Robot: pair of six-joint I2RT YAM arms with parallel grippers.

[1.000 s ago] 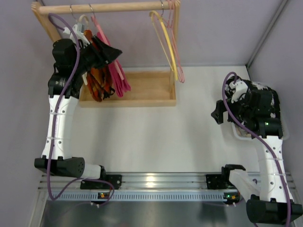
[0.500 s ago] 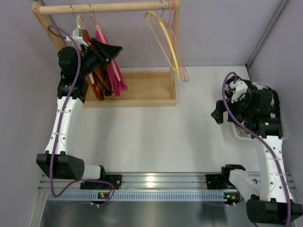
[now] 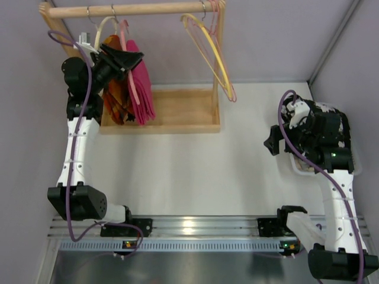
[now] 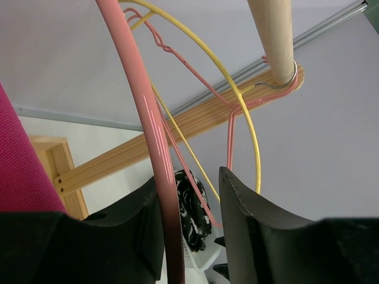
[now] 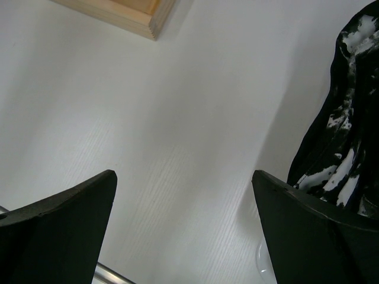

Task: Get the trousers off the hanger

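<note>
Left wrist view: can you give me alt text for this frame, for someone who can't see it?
A salmon-pink hanger passes between the open black fingers of the left gripper, close to one of them. The magenta trousers show at the left edge; behind, a yellow hanger and a pink wire hanger hang from the wooden rail.
</note>
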